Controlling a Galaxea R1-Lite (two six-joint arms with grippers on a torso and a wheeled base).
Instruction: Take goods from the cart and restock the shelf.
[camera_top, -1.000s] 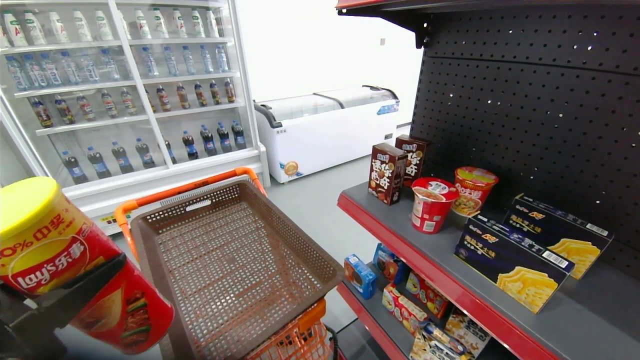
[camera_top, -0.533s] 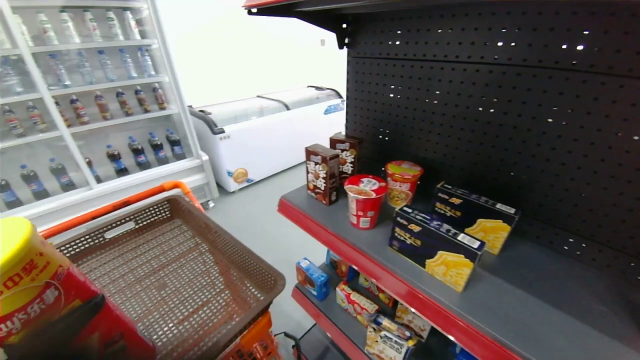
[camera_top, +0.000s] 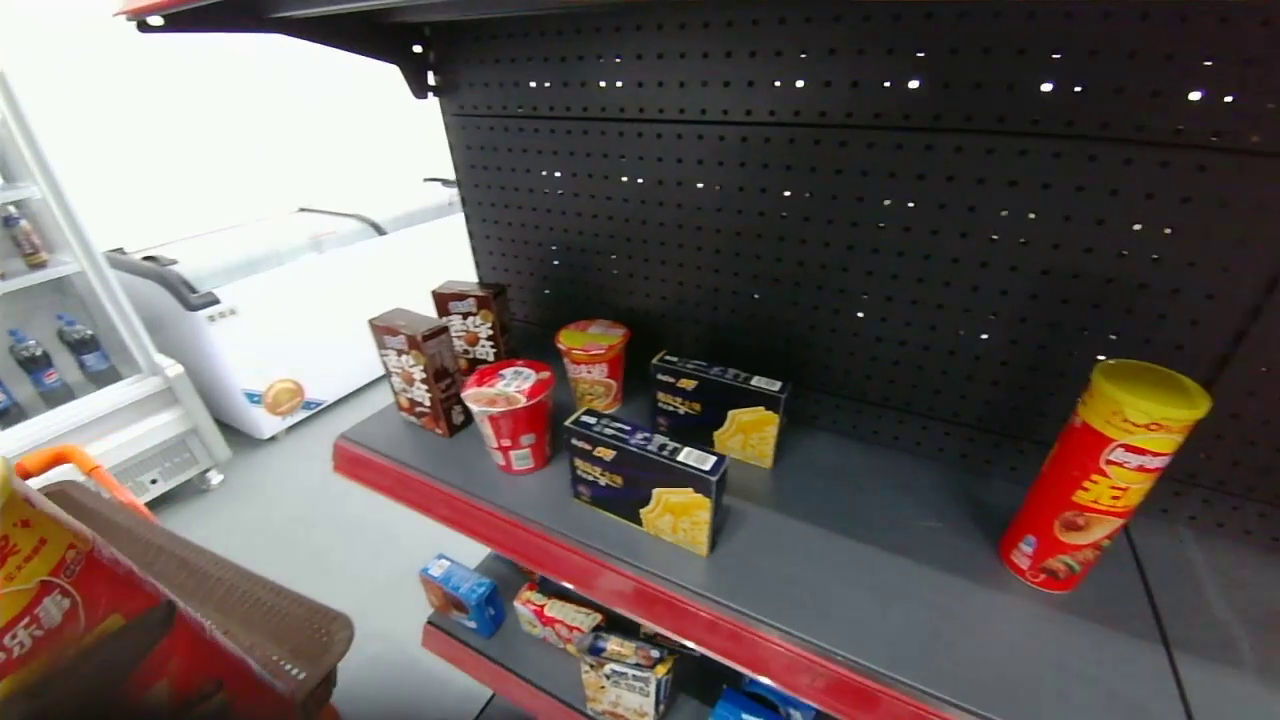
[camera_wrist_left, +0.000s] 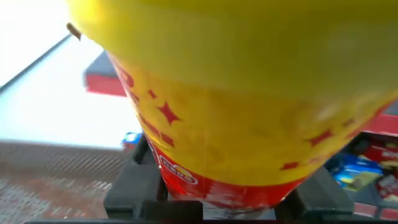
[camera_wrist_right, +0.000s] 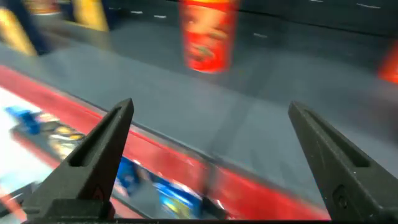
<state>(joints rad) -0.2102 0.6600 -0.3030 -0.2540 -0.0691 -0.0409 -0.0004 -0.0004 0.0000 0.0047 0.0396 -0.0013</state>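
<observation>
**Left gripper** (camera_wrist_left: 224, 193): fingers clamped on a glossy cylindrical can (camera_top: 55, 610), red with a yellow lid, held in front of the brown perforated basket (camera_top: 250, 615).

**Right gripper** (camera_wrist_right: 214, 165): fingers spread wide over the shelf (camera_top: 850, 570), which has a smooth grey deck and a red lip.

**On the deck:** a second can (camera_top: 1100, 475), upright. Well apart from it are a red cup (camera_top: 510, 415) and blue boxes (camera_top: 645, 480).

**Behind:** a black pegboard (camera_top: 800, 200).

**Beyond the shelf:** a white freezer (camera_top: 300, 300) on the grey floor.

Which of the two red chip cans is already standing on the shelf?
The can at the right end of the shelf, standing on its base, yellow lid up. The other can is held in the left gripper by the cart basket.
</observation>
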